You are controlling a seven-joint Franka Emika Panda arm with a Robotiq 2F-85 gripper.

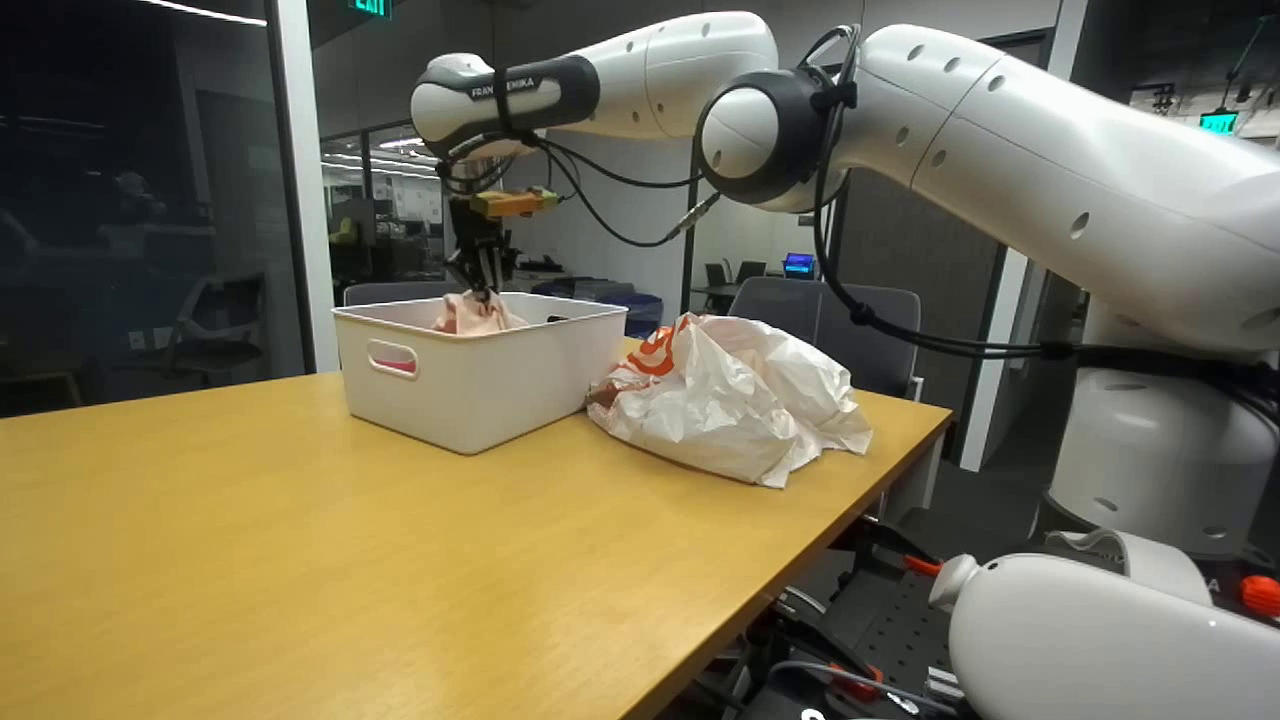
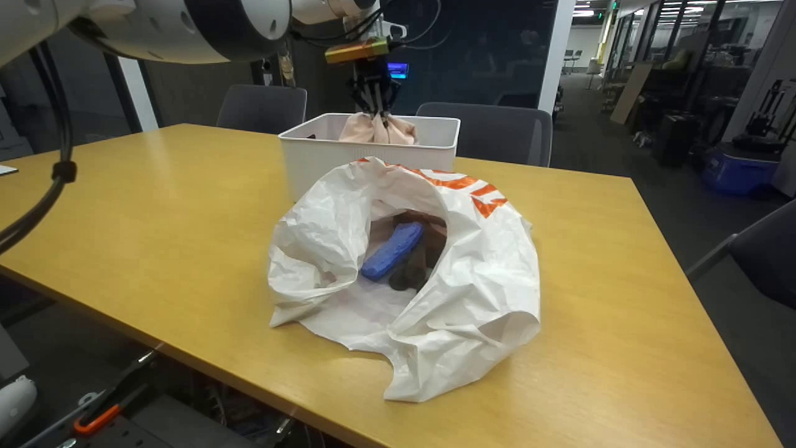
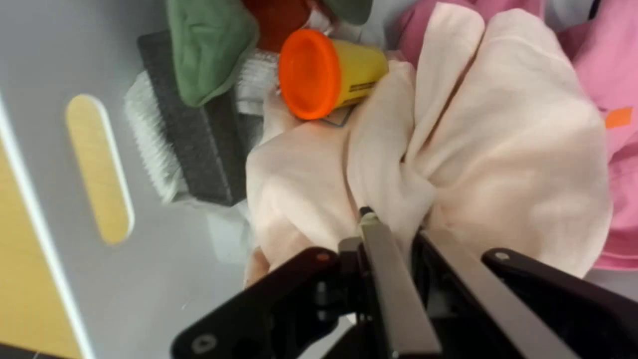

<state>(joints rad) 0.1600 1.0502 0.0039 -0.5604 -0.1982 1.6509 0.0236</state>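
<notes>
From here, the tool (image 3: 396, 224) pinches a pale pink cloth (image 3: 518, 154) in the box (image 1: 460, 395). Beside the box, a white bag (image 1: 730, 400) slumps on the table (image 1: 300, 560).

tabletop (image 1: 250, 520) bright, soft sheen | background (image 2: 472, 50) dim | wrist view: gripper (image 3: 394, 224) slightly blurred

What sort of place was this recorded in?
Probably an office meeting room: a large table with grey chairs beside it, and a dark glass wall next to it.
</notes>
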